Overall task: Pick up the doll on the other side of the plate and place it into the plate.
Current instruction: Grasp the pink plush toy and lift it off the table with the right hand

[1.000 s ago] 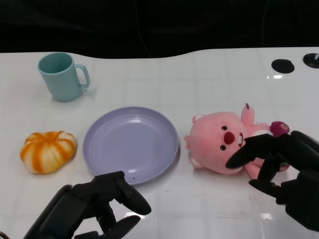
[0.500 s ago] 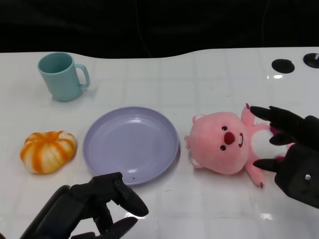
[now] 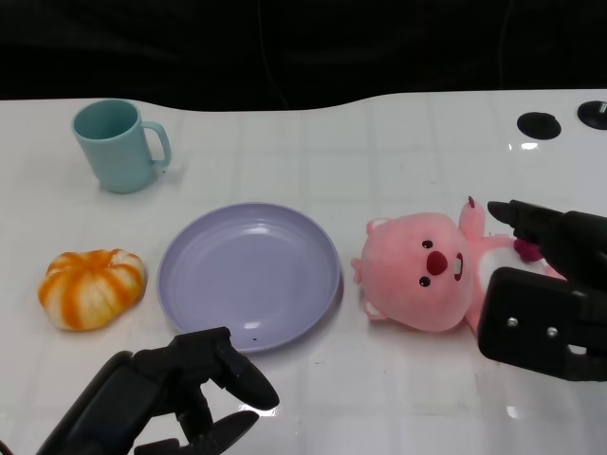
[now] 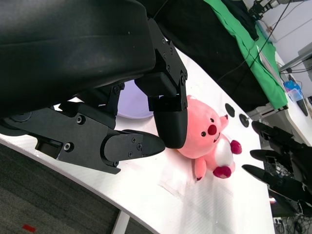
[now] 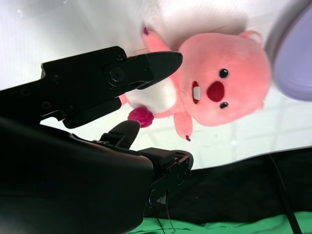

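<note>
- Teal mug (image 3: pixel 118 145) upper left of the head view; orange-and-white pumpkin (image 3: pixel 92 287) at mid left, both on the white table (image 3: pixel 379 142).
- Left hand (image 3: pixel 180 393) lower left, fingers curled in, nothing held, just below the plate's near rim.
- Lilac plate (image 3: pixel 248 274) centre, bare.
- Pink doll (image 3: pixel 427 270) lies face-up just right of the plate; long axis runs left-right, head toward the plate, feet to the right.
- Right hand (image 3: pixel 545 289) right edge, fingers spread apart over the doll's body, holding nothing.
</note>
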Controlling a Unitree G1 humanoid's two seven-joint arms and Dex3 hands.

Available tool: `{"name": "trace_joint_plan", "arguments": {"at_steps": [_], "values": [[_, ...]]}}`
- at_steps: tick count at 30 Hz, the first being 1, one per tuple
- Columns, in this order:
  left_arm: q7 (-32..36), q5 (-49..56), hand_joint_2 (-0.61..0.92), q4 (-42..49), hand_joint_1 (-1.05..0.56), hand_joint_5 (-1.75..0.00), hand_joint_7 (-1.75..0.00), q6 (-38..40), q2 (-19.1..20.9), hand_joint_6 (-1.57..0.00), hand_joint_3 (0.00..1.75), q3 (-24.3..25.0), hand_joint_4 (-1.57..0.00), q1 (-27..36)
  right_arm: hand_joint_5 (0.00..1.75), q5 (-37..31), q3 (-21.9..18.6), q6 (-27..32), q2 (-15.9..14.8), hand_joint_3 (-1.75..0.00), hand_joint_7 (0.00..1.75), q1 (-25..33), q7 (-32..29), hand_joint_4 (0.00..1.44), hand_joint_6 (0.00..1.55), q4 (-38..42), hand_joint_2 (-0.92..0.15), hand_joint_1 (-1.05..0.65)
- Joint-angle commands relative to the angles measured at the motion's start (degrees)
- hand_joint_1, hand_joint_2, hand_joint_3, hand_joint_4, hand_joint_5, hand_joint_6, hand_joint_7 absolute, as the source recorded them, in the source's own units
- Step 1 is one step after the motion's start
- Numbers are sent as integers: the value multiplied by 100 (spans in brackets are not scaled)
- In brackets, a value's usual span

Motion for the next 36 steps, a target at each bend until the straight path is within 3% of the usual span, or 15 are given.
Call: {"name": "trace_joint_plan", "arguments": {"at_steps": [1,12,20,29,36], "values": [[-22,13,92,46,-24,-161,-107,-90,62,-66,40,29,-65,-12,58,-304,162,-29,-47,-12,2,-199,62,22,17,256,-92,-73],[-32,-3,92,38,-24,-162,-108,-128,77,-65,40,60,-65,-5,56,-944,566,-671,-24,-20,8,-509,-105,25,33,1239,-92,-79],[-36,-55,91,34,-23,-162,-108,-114,74,-65,40,74,-65,1,54,-985,595,-952,257,-19,7,-747,-199,22,36,1929,-92,-79],[-34,-16,91,-12,-24,-162,-108,-114,110,-65,41,80,-65,43,51,-788,475,-905,723,-35,3,-1182,-306,19,37,2693,-92,-83],[-32,-25,91,-78,-24,-162,-109,-55,106,-64,41,69,-65,88,50,-822,688,-838,982,-30,4,-1556,-284,21,43,3374,-92,-82]]}}
